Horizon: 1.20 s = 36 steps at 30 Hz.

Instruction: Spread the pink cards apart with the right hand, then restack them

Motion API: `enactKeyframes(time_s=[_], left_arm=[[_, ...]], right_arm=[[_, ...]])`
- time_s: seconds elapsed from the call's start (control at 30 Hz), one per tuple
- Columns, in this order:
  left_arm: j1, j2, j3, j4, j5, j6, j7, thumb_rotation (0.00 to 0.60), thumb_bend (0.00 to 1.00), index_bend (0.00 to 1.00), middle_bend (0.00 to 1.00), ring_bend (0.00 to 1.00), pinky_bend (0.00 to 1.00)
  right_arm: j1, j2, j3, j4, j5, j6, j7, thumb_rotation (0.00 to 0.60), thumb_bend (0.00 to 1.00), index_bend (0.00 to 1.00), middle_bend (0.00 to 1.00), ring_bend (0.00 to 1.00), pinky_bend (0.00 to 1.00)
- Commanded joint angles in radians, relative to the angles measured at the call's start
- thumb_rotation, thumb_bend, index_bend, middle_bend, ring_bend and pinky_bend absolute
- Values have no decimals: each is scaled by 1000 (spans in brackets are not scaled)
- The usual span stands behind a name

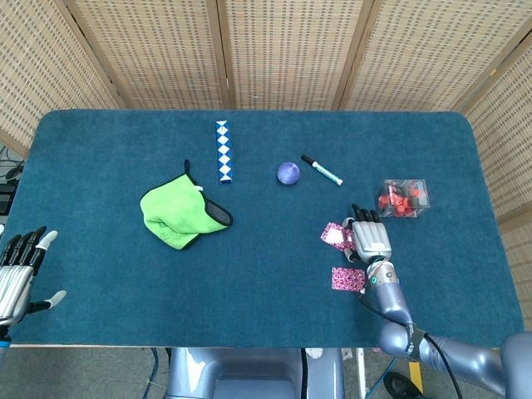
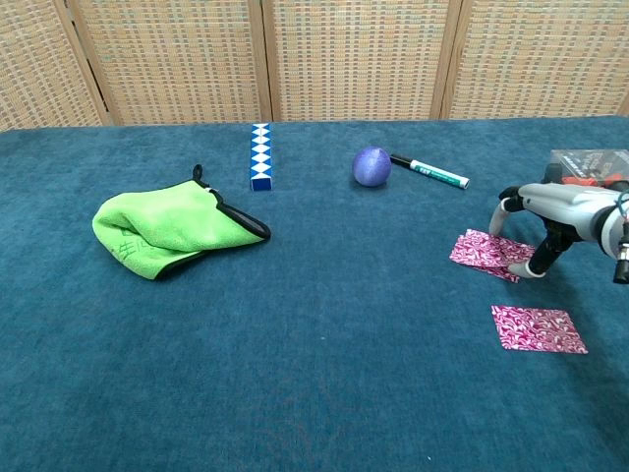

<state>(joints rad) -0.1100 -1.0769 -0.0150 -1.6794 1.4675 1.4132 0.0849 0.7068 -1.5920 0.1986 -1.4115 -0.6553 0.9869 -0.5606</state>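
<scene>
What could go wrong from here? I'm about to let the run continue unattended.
The right robot hand presses fingertips on the far pink card, which looks bowed; on the soft blue cloth it may buckle instead of sliding. The clear box of red pieces sits just beyond the hand, so a further push could bump it. The near pink card lies flat, likely awkward to lift when restacking.
</scene>
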Motion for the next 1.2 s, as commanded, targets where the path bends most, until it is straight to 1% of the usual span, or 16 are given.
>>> enactKeyframes(time_s=[0.03, 0.27, 0.53, 0.77, 0.93, 1.07, 1.2], left_arm=[[0, 0, 0, 0, 1, 0, -1, 600, 41, 0, 0, 0, 0], [0, 1, 0, 1, 1, 0, -2, 600, 42, 0, 0, 0, 0], [0, 0, 0, 1, 1, 0, -2, 600, 42, 0, 0, 0, 0], [0, 0, 0, 1, 1, 0, -2, 600, 41, 0, 0, 0, 0], [0, 1, 0, 0, 1, -1, -3, 600, 42, 0, 0, 0, 0], [0, 1, 0, 0, 1, -1, -4, 600, 41, 0, 0, 0, 0], [0, 1, 0, 0, 1, -1, -4, 600, 41, 0, 0, 0, 0]], right_arm=[[1, -3, -2, 1, -4, 3, 0, 600, 363, 420, 0, 0, 13], [2, -6, -6, 9, -1, 1, 0, 600, 337, 342, 0, 0, 13], [6, -11, -1, 22, 21, 1, -3, 600, 337, 319, 0, 0, 13], [8, -11, 4, 18, 28, 5, -2, 600, 337, 272, 0, 0, 13], [10, -10, 3, 11, 31, 10, -8, 600, 337, 220, 0, 0, 12], [10, -10, 2, 7, 35, 12, -10, 600, 314, 205, 0, 0, 13], [9, -7, 4, 1, 30, 19, -5, 600, 311, 204, 0, 0, 11]])
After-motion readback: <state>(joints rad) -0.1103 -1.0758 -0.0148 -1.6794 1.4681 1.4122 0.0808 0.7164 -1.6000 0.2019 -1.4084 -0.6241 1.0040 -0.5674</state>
